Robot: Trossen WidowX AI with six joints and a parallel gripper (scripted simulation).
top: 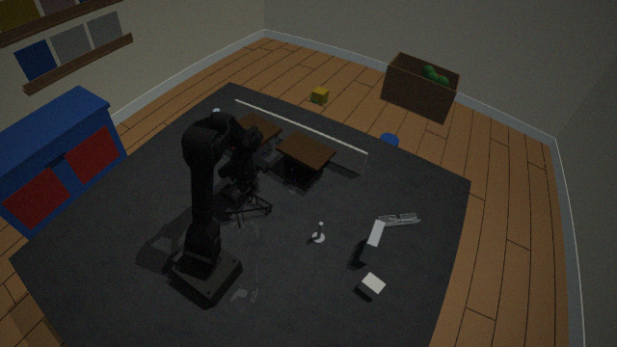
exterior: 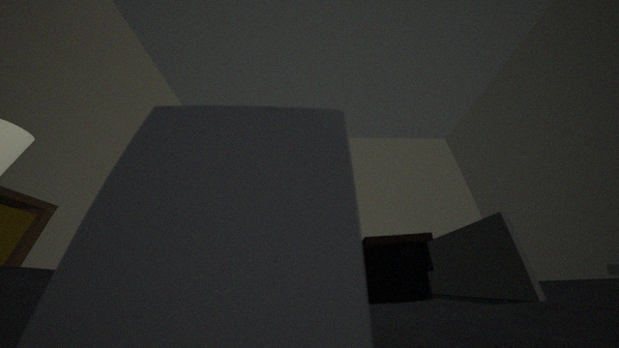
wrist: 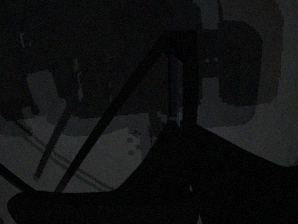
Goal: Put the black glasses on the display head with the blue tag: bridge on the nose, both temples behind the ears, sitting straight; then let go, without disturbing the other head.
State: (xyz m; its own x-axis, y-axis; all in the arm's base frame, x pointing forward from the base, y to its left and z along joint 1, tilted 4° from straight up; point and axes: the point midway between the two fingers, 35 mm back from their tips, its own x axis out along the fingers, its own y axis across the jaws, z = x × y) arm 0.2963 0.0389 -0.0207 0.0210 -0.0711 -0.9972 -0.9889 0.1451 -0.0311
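Black glasses (top: pixel 269 205) (wrist: pixel 190 75) are at one o'clock from the arm's base (top: pixel 227 277), above or on the dark bench (top: pixel 299 304); the claw (top: pixel 236 195) (wrist: pixel 177 128) is nearly closed, apparently pinching their frame. A thin, off-centre grip could let them swivel; a swinging temple could knock a head. At one o'clock in the top view, a brown wooden box (top: pixel 415 98) holds green balls (top: pixel 428 72).

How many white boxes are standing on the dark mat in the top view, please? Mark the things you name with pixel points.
2. The taller one (top: pixel 376 233) stands by the clear-framed glasses (top: pixel 406 220); the short one (top: pixel 373 282) is nearer the camera. Others could be hidden behind the arm (top: pixel 202 193).
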